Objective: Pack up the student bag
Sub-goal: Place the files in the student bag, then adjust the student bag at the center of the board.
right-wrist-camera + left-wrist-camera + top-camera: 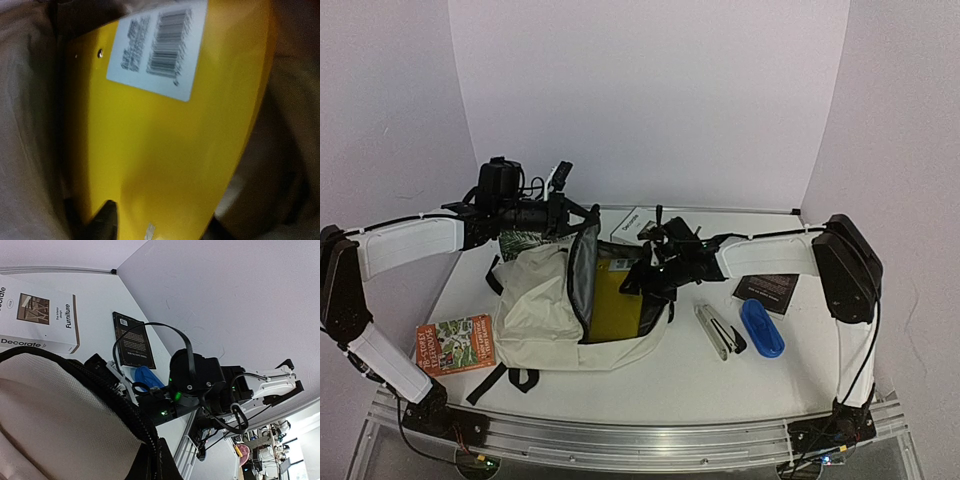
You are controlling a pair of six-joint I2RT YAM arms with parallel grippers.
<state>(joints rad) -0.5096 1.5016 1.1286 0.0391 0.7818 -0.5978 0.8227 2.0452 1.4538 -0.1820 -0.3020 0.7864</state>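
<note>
At the centre of the worktop (pixel 650 375), the student bag (pixel 535 300) lies flat with its mouth open and a yellow folder (pixel 610 300) inside. The raised rim could sag over the folder if the fabric slips from the left jaws, and the grey lining could snag the right jaws. Left jaws pinch the bag's zippered rim at its upper edge. Right jaws sit at the mouth, over the folder; I cannot tell how wide they stand.
</note>
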